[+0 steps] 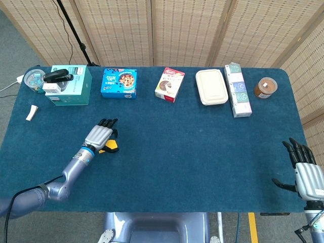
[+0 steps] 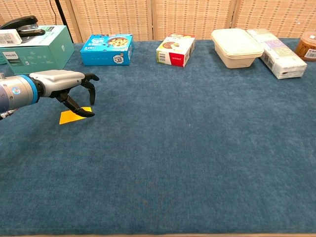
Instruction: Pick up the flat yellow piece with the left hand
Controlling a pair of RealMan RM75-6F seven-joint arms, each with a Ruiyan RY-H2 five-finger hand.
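The flat yellow piece (image 2: 70,117) (image 1: 111,147) lies on the blue cloth at the left. My left hand (image 2: 66,85) (image 1: 100,135) hovers just over it, palm down, fingers curled downward and apart. One dark fingertip (image 2: 88,113) touches the piece's right edge; nothing is lifted. My right hand (image 1: 304,173) hovers far off above the table's front right corner, fingers spread, holding nothing; the chest view does not show it.
Along the back edge stand a teal box (image 2: 34,47) with a black stapler (image 2: 19,23) on top, a blue cookie box (image 2: 107,49), a small cake box (image 2: 176,50), a white lidded container (image 2: 237,47), a long carton (image 2: 276,53) and a brown jar (image 1: 265,87).
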